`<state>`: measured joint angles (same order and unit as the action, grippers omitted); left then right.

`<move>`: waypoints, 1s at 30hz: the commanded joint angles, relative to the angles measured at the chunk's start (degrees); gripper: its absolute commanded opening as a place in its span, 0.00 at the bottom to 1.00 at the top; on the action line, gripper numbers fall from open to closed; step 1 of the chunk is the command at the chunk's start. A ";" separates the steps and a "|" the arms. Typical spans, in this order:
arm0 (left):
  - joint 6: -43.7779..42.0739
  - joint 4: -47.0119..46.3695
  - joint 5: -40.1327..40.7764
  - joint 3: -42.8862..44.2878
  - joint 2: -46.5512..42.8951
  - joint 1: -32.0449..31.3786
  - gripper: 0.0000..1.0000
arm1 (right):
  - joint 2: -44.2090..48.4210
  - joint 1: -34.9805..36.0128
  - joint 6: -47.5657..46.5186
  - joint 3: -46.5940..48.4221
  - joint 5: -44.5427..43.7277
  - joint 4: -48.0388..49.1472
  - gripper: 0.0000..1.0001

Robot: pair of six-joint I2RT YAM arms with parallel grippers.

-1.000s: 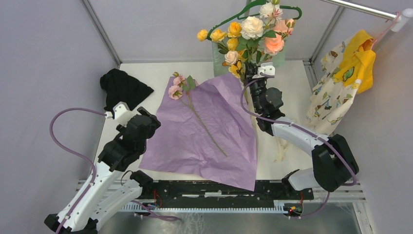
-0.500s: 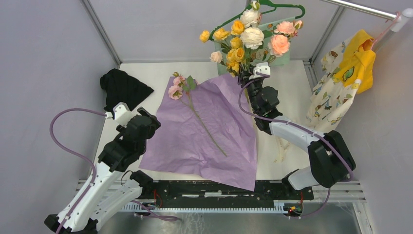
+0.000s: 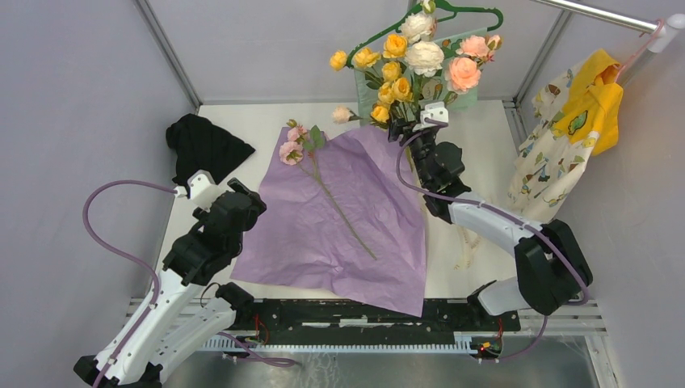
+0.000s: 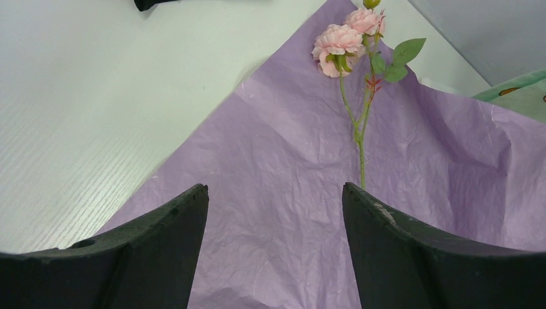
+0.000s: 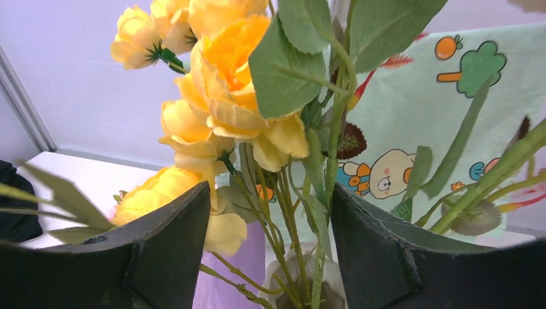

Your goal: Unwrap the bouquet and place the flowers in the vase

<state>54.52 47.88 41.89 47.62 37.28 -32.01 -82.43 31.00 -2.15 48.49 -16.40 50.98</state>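
Note:
The bouquet's purple wrapping paper [image 3: 363, 234] lies spread flat on the table. One pink flower [image 3: 292, 149] with a long stem rests on it, also in the left wrist view [image 4: 338, 44]. The other flowers [image 3: 420, 61], yellow, cream and pink, stand bunched at the back. Their stems run down into the white vase [image 5: 322, 283], whose rim shows low in the right wrist view. My right gripper [image 3: 408, 128] is open, its jaws [image 5: 270, 193] either side of the stems without pressing them. My left gripper [image 3: 242, 198] hangs open over the paper's left part [image 4: 275, 193], holding nothing.
A black cloth [image 3: 202, 145] lies at the back left. A green hanger [image 3: 388, 28] sits behind the blooms. Printed and yellow children's clothes [image 3: 594, 101] hang at the right. A cream ribbon [image 3: 467, 242] lies on the table beside the paper's right edge.
My right gripper has gone from shut on the stems to open. The bunch has stayed in about the same place, and one cream bloom now leans out to the left. The left arm has not moved.

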 commanded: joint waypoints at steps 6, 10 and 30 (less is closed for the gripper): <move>-0.56 -1.82 1.40 0.20 -0.43 -0.12 0.82 | 7.25 0.02 1.26 3.10 2.50 -0.02 0.78; -0.48 -1.82 1.29 0.28 -0.41 -0.14 0.82 | 9.66 -0.02 1.36 2.86 2.60 -1.06 0.80; -0.69 -1.82 1.63 0.77 -0.53 -0.09 0.82 | 33.49 0.11 10.04 -4.24 16.09 -1.93 0.84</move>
<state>54.52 47.90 41.89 47.59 37.19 -32.01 -52.95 31.00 3.42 43.42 -8.29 47.81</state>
